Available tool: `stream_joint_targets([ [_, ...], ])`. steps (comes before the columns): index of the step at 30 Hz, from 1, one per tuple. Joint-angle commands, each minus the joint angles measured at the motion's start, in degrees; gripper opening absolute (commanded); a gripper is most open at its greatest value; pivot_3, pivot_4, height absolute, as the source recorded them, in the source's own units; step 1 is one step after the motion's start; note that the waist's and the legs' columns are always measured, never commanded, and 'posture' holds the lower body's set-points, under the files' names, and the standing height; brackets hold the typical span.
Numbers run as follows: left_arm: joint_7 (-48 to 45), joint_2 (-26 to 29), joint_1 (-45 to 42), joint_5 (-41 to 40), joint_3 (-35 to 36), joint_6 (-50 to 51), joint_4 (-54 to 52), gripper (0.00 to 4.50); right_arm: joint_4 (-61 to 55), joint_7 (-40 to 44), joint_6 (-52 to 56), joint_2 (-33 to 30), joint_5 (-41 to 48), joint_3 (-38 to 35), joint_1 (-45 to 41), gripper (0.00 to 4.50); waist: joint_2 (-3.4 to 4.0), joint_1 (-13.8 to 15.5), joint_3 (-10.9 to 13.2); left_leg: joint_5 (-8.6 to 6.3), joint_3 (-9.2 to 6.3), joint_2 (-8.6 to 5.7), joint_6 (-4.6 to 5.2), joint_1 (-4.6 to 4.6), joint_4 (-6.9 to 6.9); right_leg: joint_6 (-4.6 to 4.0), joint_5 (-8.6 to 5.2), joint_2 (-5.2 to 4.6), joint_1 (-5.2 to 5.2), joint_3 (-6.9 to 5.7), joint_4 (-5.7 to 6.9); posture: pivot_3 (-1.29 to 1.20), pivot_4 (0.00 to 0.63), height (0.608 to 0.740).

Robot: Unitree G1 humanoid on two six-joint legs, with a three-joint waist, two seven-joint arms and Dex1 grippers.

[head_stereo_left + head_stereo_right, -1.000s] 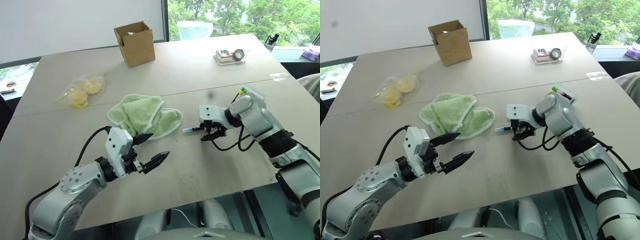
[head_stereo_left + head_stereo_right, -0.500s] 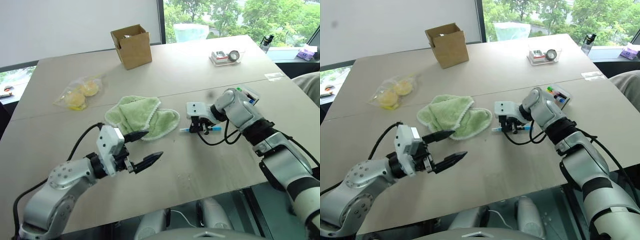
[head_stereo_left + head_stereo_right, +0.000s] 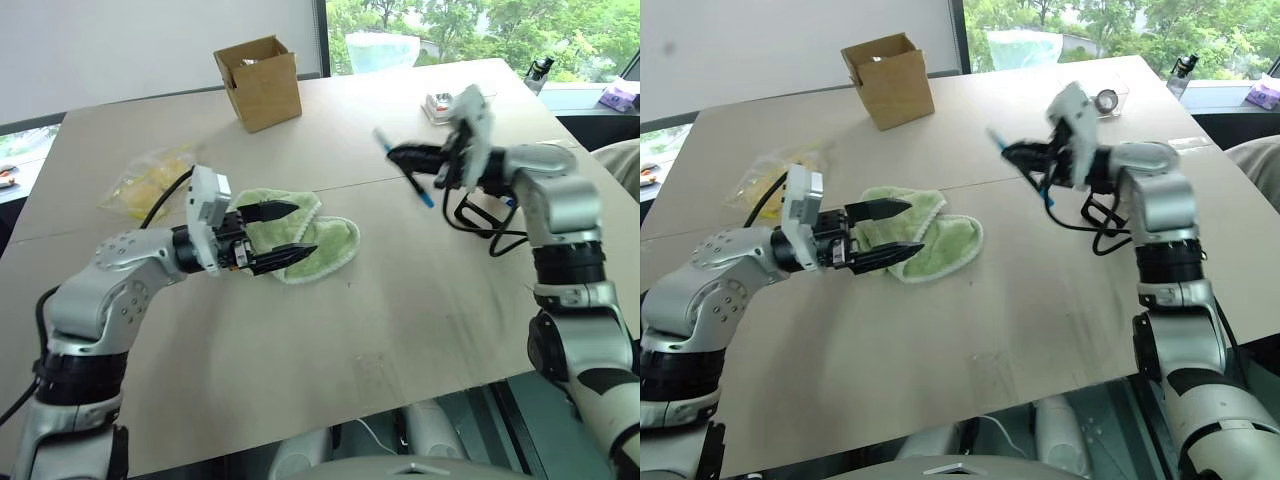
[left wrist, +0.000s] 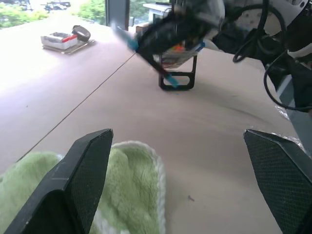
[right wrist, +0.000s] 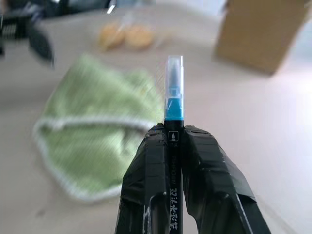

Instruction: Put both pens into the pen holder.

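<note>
My right gripper (image 3: 396,154) is raised well above the table, pointing level toward the left, and is shut on a slim black pen (image 5: 174,97) with a light blue cap end. The pen (image 3: 422,192) crosses the fingers at a slant, blue showing at both ends. In the left wrist view the pen holder (image 4: 185,87), a small black rack with coloured marker tips, stands on the table behind the held pen. My left gripper (image 3: 303,229) hangs open and empty over the near edge of a green towel (image 3: 335,240); its two fingers (image 4: 83,170) stand wide apart.
A brown cardboard box (image 3: 258,80) stands at the far side of the table. A plastic bag of yellow items (image 3: 150,175) lies at the left. A clear tray (image 4: 63,40) sits at the far right. Bare tabletop (image 3: 400,300) stretches between the towel and the front edge.
The right gripper shut on the blue-capped pen at the table and lifted it high, turning level. The left arm rose and moved forward over the towel, still open.
</note>
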Motion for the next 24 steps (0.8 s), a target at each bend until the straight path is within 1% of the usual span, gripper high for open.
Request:
stream_joint_targets([
  [1, -1.69, -0.96, -3.59, -0.17, -1.25, 0.23, -0.05, 4.5, -9.95, -10.44, -1.99, 0.57, 3.52, -7.64, 2.32, 0.05, 0.0, -0.06, 0.0, 0.0, 0.02, -0.04, 0.0, 0.0, 0.0, 0.0, 0.0, -0.1, -0.02, -0.11, 0.02, 0.0, 0.15, 0.74],
  [3, -1.63, -1.46, -4.34, -0.13, -1.83, 0.69, -0.79, 4.5, -13.27, -13.89, -3.01, 0.47, 4.28, -8.92, 3.9, 0.05, 0.02, -0.21, 0.01, 0.0, 0.03, -0.08, 0.0, -0.02, 0.06, -0.01, 0.0, -0.14, -0.04, -0.15, 0.06, 0.0, 0.15, 0.74],
  [6, -0.38, -2.65, -3.9, -0.86, -3.0, 1.83, -4.45, 4.5, -17.93, -18.03, -12.4, -0.92, 0.56, -8.8, 9.06, 0.05, 0.02, -0.17, 0.01, 0.0, 0.01, -0.09, 0.01, 0.04, 0.11, -0.05, 0.04, -0.14, -0.02, -0.16, 0.17, 0.0, 0.15, 0.74],
  [10, 0.11, -3.79, -2.76, -0.22, -3.92, 2.0, -6.28, 4.5, -18.99, -20.89, -19.41, -2.35, -1.47, -7.94, 14.53, 0.05, 0.01, -0.21, 0.0, -0.01, 0.08, -0.09, 0.02, 0.08, 0.23, -0.01, 0.07, -0.12, 0.05, -0.09, 0.24, 0.0, 0.15, 0.74],
  [12, 0.22, -4.1, -2.56, -0.04, -4.16, 2.07, -6.5, 4.5, -17.99, -23.08, -23.97, -2.37, -2.76, -8.0, 15.81, 0.05, 0.02, -0.25, 0.01, -0.01, 0.1, -0.09, 0.02, 0.08, 0.29, 0.0, 0.07, -0.11, 0.06, -0.07, 0.24, 0.0, 0.15, 0.74],
  [17, 0.53, -4.72, -3.0, -0.2, -4.19, 2.46, -6.52, 4.5, -13.39, -27.31, -31.55, -2.28, -5.02, -7.93, 17.61, 0.05, 0.01, -0.25, 0.0, -0.01, 0.1, -0.09, 0.02, 0.07, 0.32, 0.0, 0.07, -0.09, 0.06, -0.07, 0.25, 0.0, 0.15, 0.74],
  [24, 1.71, -5.28, -3.16, -0.49, -3.85, 2.64, -6.85, 4.5, -7.34, -29.96, -41.73, -1.92, -5.31, -7.46, 20.82, 0.05, 0.02, 0.33, 0.0, -0.01, 0.12, -0.09, 0.02, 0.07, 0.36, 0.0, 0.08, -0.08, 0.09, -0.07, 0.23, 0.0, 0.15, 0.74],
])
